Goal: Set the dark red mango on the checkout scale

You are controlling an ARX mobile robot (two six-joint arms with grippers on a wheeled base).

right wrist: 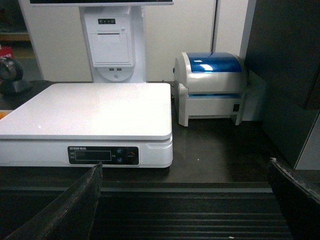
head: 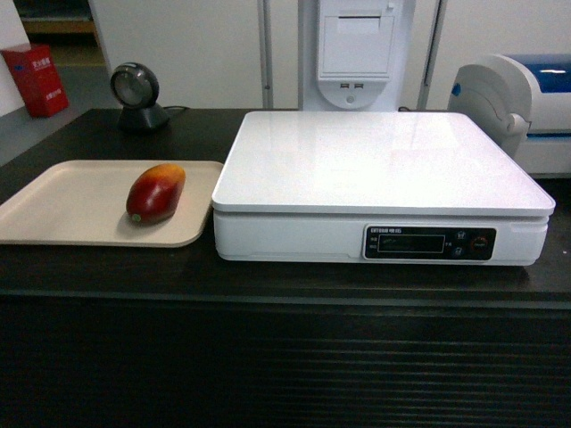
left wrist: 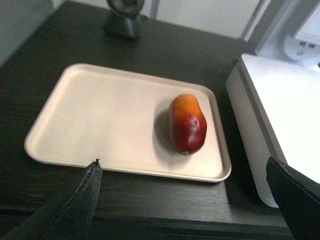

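Observation:
The dark red mango (head: 156, 193) (left wrist: 187, 124) lies on a flat beige tray (head: 62, 201) (left wrist: 100, 120) at the left of the black checkout counter (head: 285, 276). To its right stands the white scale (head: 379, 160) (right wrist: 95, 107) (left wrist: 280, 105), its platform bare. My left gripper (left wrist: 184, 167) hangs open over the counter's front edge, short of the tray and the mango. My right gripper (right wrist: 184, 167) is open too, in front of the ribbed counter face (right wrist: 190, 215), to the right of the scale's display (right wrist: 102, 155). Neither gripper shows in the head view.
A black barcode scanner (head: 136, 96) stands behind the tray. A white receipt terminal (head: 355, 49) rises behind the scale. A white and blue label printer (right wrist: 212, 85) (head: 522, 102) sits at the back right, with a dark wall panel (right wrist: 285, 75) beyond it.

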